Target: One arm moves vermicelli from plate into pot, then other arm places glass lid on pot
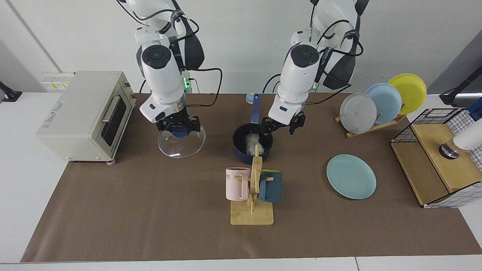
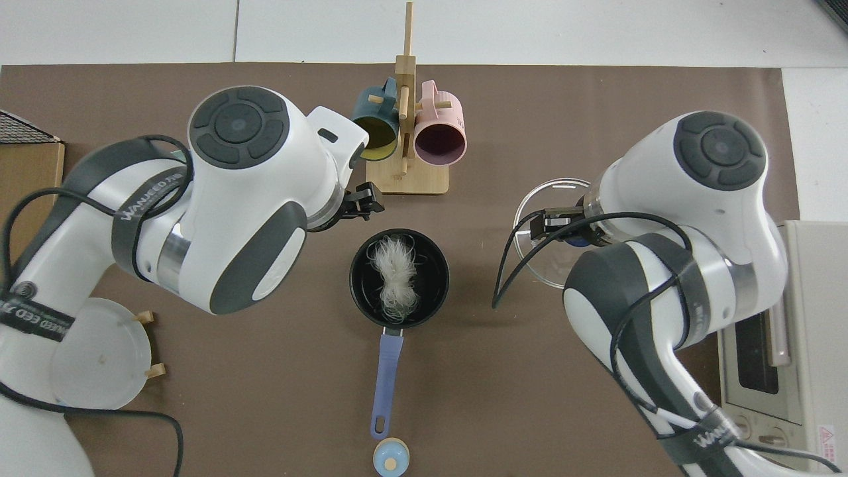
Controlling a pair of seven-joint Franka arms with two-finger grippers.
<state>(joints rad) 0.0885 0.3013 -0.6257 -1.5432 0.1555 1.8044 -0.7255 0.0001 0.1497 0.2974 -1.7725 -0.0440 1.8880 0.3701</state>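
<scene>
Right arm, based at the far edge of the tabletop, wrist bent steeply downward; its right gripper (image 1: 178, 125) (image 2: 555, 226) hangs above the surface with both fingers clamped on a blue knob. Left arm, likewise descending from the far edge, forearm angled down; its left gripper (image 1: 281, 127) is raised clear of the tabletop near the centre, fingers (image 1: 292, 127) spread apart and holding nothing.
</scene>
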